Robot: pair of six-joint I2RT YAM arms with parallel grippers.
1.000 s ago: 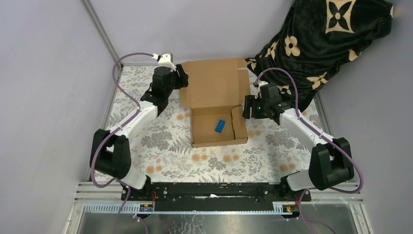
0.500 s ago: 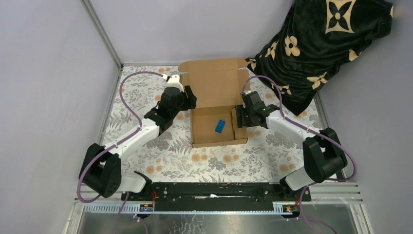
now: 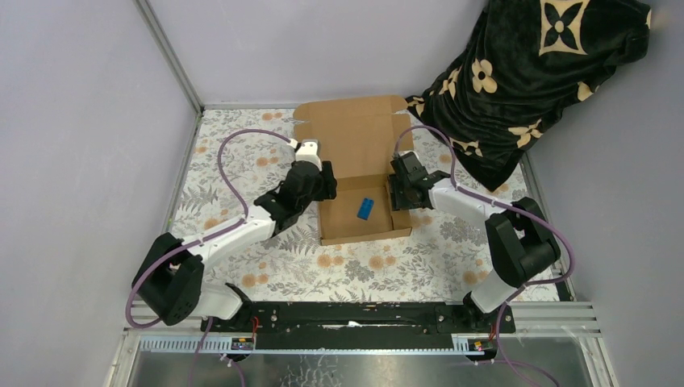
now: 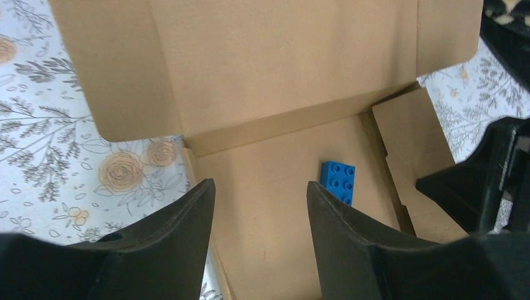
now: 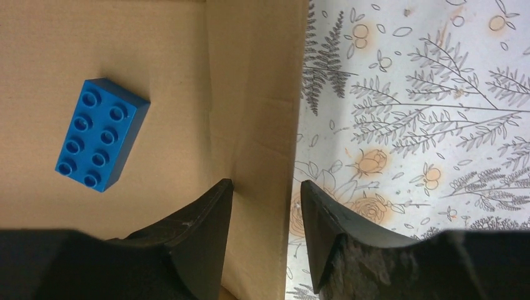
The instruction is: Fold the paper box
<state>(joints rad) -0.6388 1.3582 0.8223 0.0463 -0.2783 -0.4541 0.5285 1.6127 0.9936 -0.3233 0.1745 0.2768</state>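
The paper box (image 3: 355, 137) is brown cardboard; its lid lies open and flat at the back, and its shallow tray sits in front. A small blue brick (image 3: 365, 208) lies in the tray. My left gripper (image 3: 324, 187) is open at the tray's left wall; in the left wrist view (image 4: 259, 187) one finger is over the cloth and one over the box floor (image 4: 275, 181). My right gripper (image 3: 398, 193) is open at the tray's right wall; in the right wrist view (image 5: 262, 184) its fingers straddle the upright side wall (image 5: 256, 94). The brick also shows there (image 5: 100, 134).
A flower-print cloth (image 3: 242, 161) covers the table. A dark blanket with pale flowers (image 3: 532, 72) is heaped at the back right, close to the box lid. Grey walls and a metal post (image 3: 169, 56) close in the left and back.
Both arms have come in toward the tray. The left gripper moved from the lid's back left corner forward to the tray's left wall. The right gripper moved left onto the right wall.
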